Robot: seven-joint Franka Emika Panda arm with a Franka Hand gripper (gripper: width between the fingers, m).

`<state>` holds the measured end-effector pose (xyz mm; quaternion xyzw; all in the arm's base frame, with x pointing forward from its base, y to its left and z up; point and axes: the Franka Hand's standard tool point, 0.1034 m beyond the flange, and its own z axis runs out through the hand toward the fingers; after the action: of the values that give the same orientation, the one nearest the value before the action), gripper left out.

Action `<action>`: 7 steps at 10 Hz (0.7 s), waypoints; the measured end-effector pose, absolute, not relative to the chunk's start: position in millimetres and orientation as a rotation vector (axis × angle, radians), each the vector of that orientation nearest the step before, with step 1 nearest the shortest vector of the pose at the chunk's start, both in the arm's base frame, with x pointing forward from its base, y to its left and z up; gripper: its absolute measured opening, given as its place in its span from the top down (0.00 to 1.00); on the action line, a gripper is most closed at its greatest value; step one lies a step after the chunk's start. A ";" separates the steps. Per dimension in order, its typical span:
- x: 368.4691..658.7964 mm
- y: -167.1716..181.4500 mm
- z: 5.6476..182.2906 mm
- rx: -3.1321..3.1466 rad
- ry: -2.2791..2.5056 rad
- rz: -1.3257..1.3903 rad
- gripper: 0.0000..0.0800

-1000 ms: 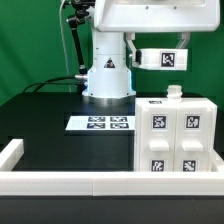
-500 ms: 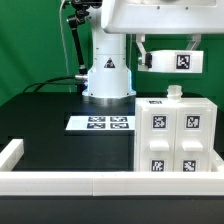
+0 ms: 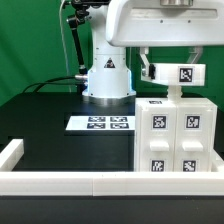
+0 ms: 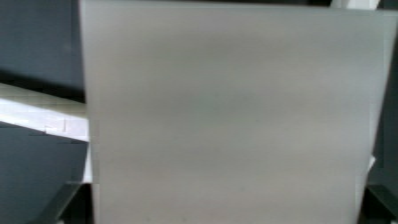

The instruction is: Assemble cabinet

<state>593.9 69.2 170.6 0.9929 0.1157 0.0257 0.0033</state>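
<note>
The cabinet (image 3: 178, 132), a large white box with several square tags on its front, stands on the black table at the exterior view's right. A small white peg (image 3: 175, 92) sticks up from its top. My gripper (image 3: 170, 60) hangs just above the box and is shut on a white tagged panel (image 3: 176, 73), which it holds level over the peg. In the wrist view the panel (image 4: 231, 120) fills nearly the whole picture and hides most of what lies under it.
The marker board (image 3: 100, 123) lies flat on the table before the robot base (image 3: 107, 75). A low white border rail (image 3: 60, 181) runs along the table's front and up its left side. A green backdrop stands behind.
The gripper has carried the panel toward the exterior view's right and downward; it now sits directly over the cabinet's top. The cabinet has not moved.
</note>
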 end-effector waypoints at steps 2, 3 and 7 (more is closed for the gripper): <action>595.5 70.7 167.9 3.113 0.367 0.078 0.30; 598.8 71.2 167.3 3.111 0.375 0.082 0.30; 608.8 73.0 155.2 3.103 0.418 0.071 0.30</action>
<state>608.8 73.0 155.2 0.9908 0.1335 0.0227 0.0049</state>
